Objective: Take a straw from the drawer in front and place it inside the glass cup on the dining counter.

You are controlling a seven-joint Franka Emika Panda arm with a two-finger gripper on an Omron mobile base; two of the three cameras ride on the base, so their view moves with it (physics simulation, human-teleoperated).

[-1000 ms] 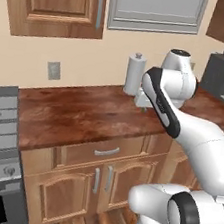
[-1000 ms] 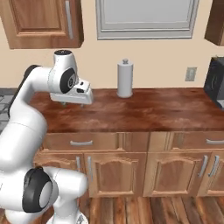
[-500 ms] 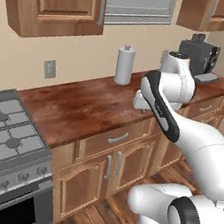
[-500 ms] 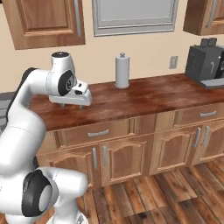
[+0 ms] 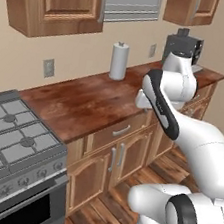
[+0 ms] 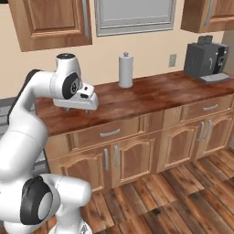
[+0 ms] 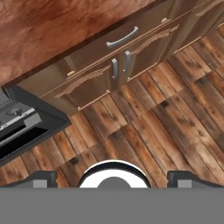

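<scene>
My gripper (image 6: 78, 108) hangs over the floor in front of a reddish wood counter (image 6: 151, 98), pointing down. In the hand view its dark fingertips (image 7: 41, 179) stand far apart with nothing between them, so it is open. Below the counter edge is the drawer (image 6: 109, 133), wide, with a panelled wooden front and a metal bar handle (image 7: 121, 37). It is shut. The hand (image 5: 143, 101) is partly hidden behind my own arm in the left base view. The straw, the glass cup and the dining counter are out of view.
A stove (image 5: 14, 140) adjoins the counter's left end. At the back stand a paper towel roll (image 6: 125, 69) and a dark coffee machine (image 6: 205, 61). Cabinet doors (image 7: 118, 68) sit under the drawer and a narrower drawer (image 6: 210, 108) lies to the right. Wood floor (image 7: 153, 122) lies below.
The whole picture has shifted, so the base has moved: the stove has come further into the left base view and the counter now runs slanted. The gripper stays open and empty.
</scene>
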